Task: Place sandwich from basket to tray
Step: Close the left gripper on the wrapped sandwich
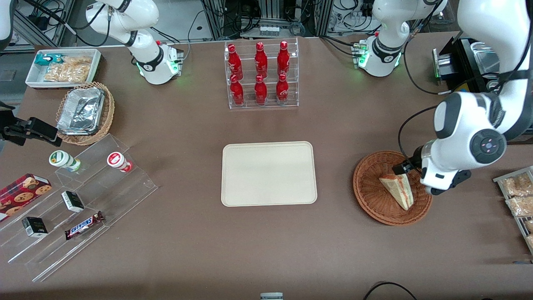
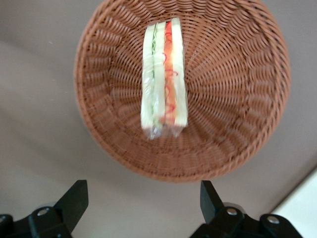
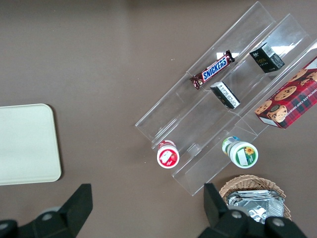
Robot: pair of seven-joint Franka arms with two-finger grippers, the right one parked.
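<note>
Front view, right of frame: my end effector (image 2: 141, 201), fingers spread, hovers above the wrapped triangular sandwich (image 1: 398, 189) in the reddish-brown wicker basket (image 1: 368, 187); clear wrap may slip.

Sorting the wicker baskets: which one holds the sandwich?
The reddish-brown basket under the left arm's open hand holds the wrapped sandwich. The lighter tan basket, toward the parked arm's end, holds foil containers.

6 red bottles (image 1: 260, 73) stand in the clear rack (image 1: 262, 101), 2 wicker baskets, 1 tray (image 1: 268, 173), 1 sandwich (image 1: 397, 190), 2 small cups, 1 Snickers bar (image 1: 83, 225). The gripper (image 2: 143, 203) hovers above 1 basket (image 1: 368, 187).
</note>
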